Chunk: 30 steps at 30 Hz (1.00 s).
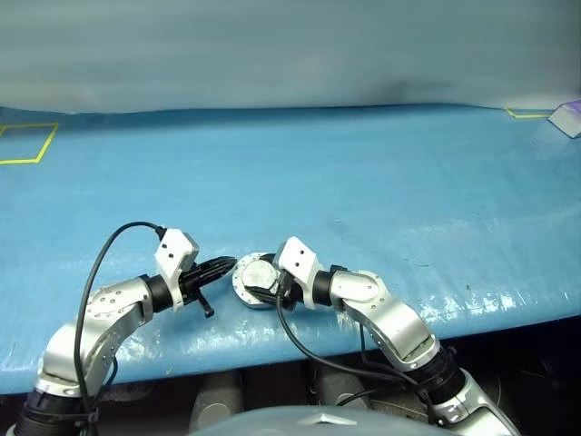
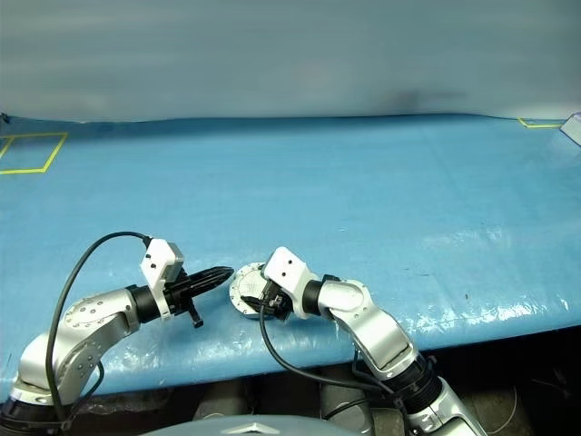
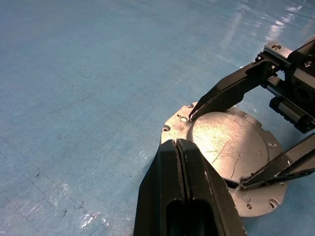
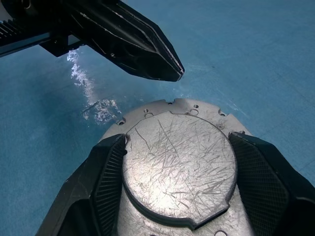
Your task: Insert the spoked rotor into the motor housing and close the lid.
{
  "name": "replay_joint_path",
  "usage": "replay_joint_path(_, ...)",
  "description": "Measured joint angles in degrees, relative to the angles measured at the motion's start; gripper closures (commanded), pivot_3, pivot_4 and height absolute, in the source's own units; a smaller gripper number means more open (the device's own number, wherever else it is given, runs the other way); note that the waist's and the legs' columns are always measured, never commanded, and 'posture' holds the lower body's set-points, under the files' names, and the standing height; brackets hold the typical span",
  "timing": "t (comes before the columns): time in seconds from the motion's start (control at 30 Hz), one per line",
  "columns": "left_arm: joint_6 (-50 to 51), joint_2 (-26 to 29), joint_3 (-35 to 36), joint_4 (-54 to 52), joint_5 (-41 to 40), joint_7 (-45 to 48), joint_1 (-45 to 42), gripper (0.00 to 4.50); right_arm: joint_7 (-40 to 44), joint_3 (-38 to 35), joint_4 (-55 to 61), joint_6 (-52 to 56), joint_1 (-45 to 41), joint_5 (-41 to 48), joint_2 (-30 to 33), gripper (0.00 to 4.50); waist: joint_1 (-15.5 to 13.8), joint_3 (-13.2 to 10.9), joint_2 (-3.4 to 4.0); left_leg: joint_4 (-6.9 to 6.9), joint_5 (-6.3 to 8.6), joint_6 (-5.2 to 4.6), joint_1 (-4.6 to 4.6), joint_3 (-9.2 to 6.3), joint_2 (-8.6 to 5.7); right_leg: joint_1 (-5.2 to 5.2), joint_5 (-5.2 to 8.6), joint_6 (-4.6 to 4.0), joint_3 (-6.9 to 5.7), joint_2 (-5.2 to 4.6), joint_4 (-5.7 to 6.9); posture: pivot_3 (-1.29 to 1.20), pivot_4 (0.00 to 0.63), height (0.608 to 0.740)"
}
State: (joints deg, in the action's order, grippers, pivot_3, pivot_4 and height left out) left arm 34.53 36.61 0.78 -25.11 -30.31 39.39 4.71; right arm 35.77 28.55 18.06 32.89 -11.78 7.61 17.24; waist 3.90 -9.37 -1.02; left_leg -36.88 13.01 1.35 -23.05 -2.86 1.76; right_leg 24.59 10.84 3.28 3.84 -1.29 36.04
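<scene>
The motor housing lies flat on the blue table near its front edge. The lid, a plain scratched grey disc, lies down on top of it. My right gripper is shut on the housing, one finger against each side of the raised disc. From the left, my left gripper is shut and empty, its tip just off the housing's flange; whether it touches is unclear. The spoked rotor is hidden.
The blue table cover stretches far beyond the housing. Yellow tape squares mark the far left and far right corners, and a small purple-white object sits at the far right. The table's front edge runs beneath my arms.
</scene>
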Motion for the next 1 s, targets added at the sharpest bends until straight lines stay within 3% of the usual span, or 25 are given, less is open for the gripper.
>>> replay_joint_path(0.6, 4.9, 1.74, -5.65, 1.74, 2.97, 1.94, -5.76, 4.5, -1.12, -0.91, 1.03, 0.15, 1.87, 0.2, -0.29, 1.5, -0.36, 0.02, -0.02, 0.03, 0.0, 0.0, 0.0, 0.01, -0.03, -0.04, 0.0, 0.0, 0.01, -0.02, -0.01, 0.0, 0.15, 0.74)
replay_joint_path(0.67, 4.97, 1.72, -6.03, 1.74, 3.01, 2.02, -6.06, 4.5, -1.19, -1.3, 1.52, 0.1, 2.56, 0.28, -0.15, 0.76, -0.53, 0.02, -0.02, 0.03, 0.0, 0.0, 0.0, 0.01, -0.06, -0.04, 0.0, 0.0, 0.01, -0.06, -0.02, 0.0, 0.15, 0.74)
replay_joint_path(0.77, 4.91, 1.7, -6.41, 1.74, 3.06, 2.25, -6.29, 4.5, -1.02, -2.64, 3.21, 0.08, 4.79, 1.02, 0.71, 0.01, -0.86, 0.05, -0.07, 0.03, 0.04, -0.05, 0.0, 0.01, -0.1, -0.07, 0.05, 0.07, 0.01, -0.1, -0.04, 0.0, 0.15, 0.74)
replay_joint_path(1.0, 4.14, 1.81, -6.78, 2.5, 3.37, 3.69, -6.71, 4.5, -1.22, -11.01, 10.97, 4.14, 14.16, 6.37, 5.12, 0.01, -1.51, 0.04, -0.07, 0.03, 0.07, -0.07, -0.06, 0.04, -0.1, -0.04, 0.06, 0.09, 0.02, -0.11, -0.06, 0.0, 0.15, 0.74)
